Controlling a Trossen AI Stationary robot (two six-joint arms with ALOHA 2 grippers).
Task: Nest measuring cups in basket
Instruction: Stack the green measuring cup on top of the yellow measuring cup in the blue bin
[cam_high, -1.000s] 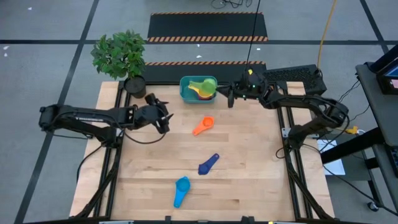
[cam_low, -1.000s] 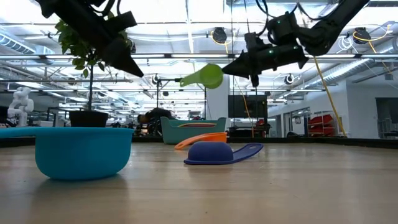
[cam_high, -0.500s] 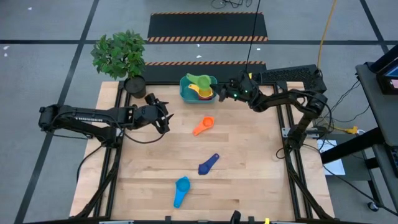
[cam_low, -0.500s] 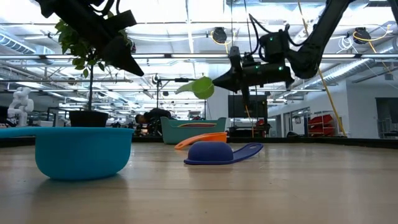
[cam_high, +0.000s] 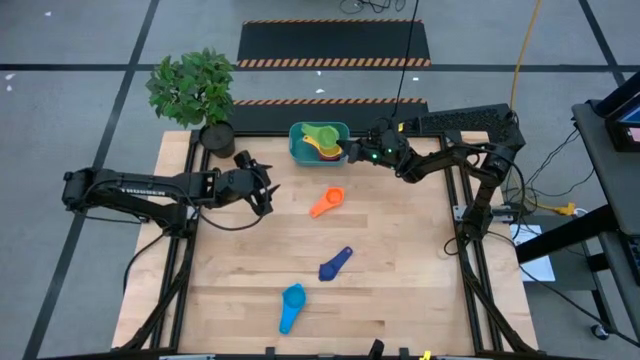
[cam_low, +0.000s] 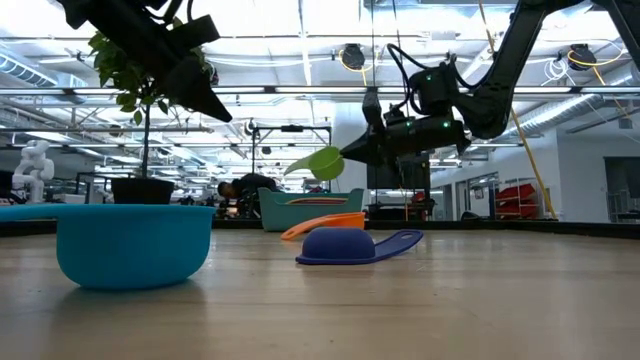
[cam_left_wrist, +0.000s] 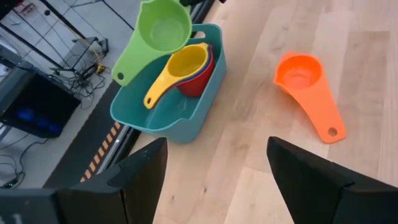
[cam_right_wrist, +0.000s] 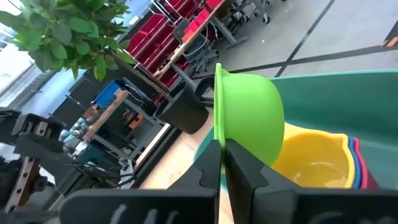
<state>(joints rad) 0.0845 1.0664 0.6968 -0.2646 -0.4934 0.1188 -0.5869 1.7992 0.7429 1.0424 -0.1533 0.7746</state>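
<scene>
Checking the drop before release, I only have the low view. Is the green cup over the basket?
Observer: Yes. The high view shows the green cup above the basket.
Operator: What's already inside?
Observer: A yellow cup sits nested on top of a red one.
Operator: Grip solid?
Observer: The right gripper is shut on the green cup's rim.
Operator: Left arm?
Observer: The left gripper is open and empty.

Above the basket (cam_high: 297, 150), at twelve o'clock on the bench (cam_high: 400, 270), the right tool (cam_high: 345, 150) and its green cup (cam_high: 322, 134) block entry. The plant pot (cam_high: 217, 136) crowds eleven o'clock. Three o'clock lies open.
</scene>
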